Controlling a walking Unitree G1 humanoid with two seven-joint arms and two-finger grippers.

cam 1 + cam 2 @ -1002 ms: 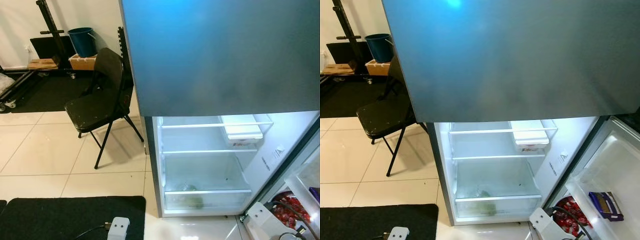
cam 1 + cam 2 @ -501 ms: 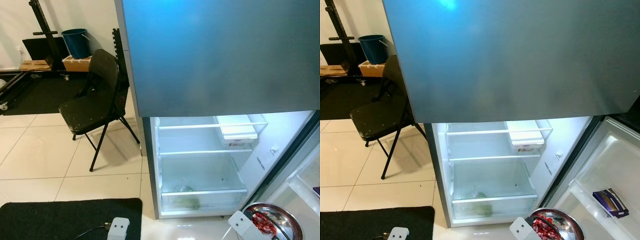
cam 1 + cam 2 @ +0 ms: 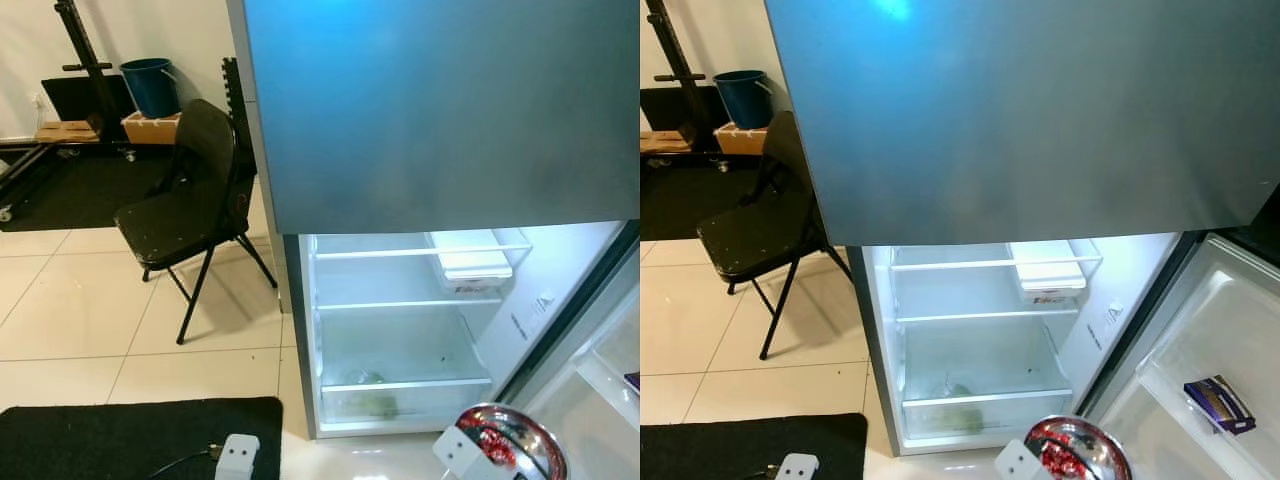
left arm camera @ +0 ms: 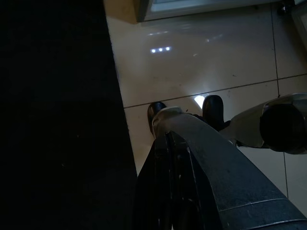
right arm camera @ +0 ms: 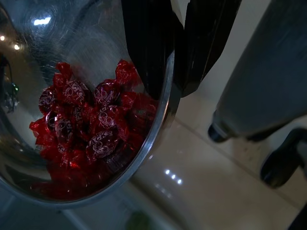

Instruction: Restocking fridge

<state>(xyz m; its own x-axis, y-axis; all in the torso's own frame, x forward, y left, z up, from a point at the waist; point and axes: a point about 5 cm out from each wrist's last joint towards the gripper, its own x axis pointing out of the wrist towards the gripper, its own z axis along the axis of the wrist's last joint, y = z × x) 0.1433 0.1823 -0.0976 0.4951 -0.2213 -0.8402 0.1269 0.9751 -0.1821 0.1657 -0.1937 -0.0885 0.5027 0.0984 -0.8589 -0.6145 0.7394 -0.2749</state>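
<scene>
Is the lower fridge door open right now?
Open: the lit fridge interior is exposed, and the door is swung out, its shelf facing us.

head stereo downward, wrists near floor [image 4: 201, 81]

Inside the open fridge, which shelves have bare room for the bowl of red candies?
The glass shelf is bare left of the white tray. The compartment floor beneath is also bare. The bottom drawer holds greens. The right gripper grips the steel bowl.
</scene>
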